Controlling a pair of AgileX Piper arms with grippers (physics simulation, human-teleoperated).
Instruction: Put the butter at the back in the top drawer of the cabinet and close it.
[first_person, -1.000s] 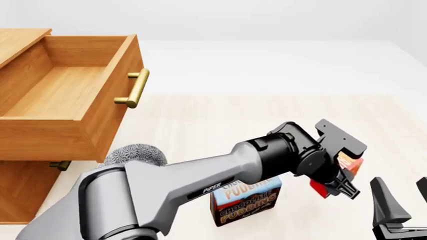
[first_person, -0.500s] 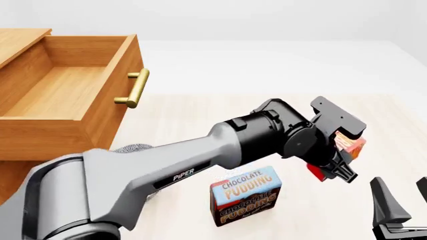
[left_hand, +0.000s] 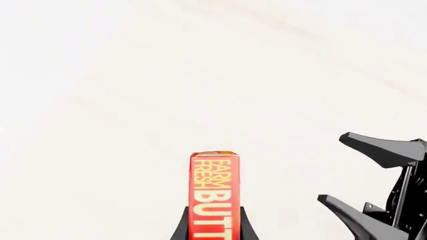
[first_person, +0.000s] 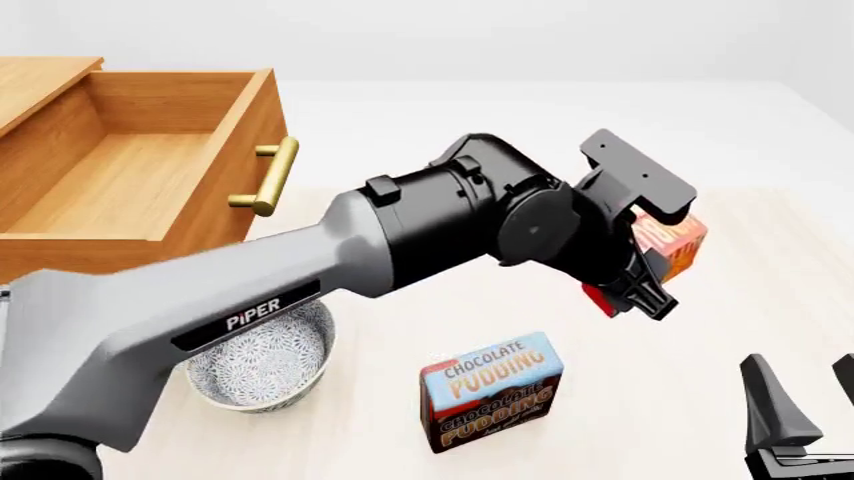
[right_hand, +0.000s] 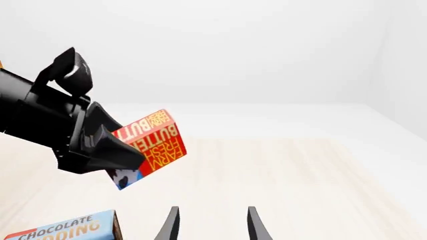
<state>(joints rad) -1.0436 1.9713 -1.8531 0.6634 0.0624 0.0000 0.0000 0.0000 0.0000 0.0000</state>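
Observation:
The butter (first_person: 671, 245), a small red and orange box, hangs in the air above the table's right side, with my left gripper (first_person: 641, 275) shut on it. In the left wrist view the butter (left_hand: 212, 192) stands between two black fingers (left_hand: 183, 226). From the right wrist view the butter (right_hand: 150, 142) is tilted in the left gripper (right_hand: 110, 150). The top drawer (first_person: 134, 185) of the cabinet (first_person: 40, 75) stands pulled out and empty at the far left, brass handle (first_person: 274, 175) facing right. My right gripper (first_person: 807, 390) waits open low at the near right, holding nothing.
A blue and brown chocolate pudding box (first_person: 491, 392) stands upright near the front middle. A patterned bowl (first_person: 260, 365) sits left of it, partly under my left arm. The right gripper (left_hand: 333, 167) also shows in the left wrist view.
The left arm has lifted the butter up and back a little toward the left. The bowl, earlier hidden by the arm, now shows. The right gripper has not moved.

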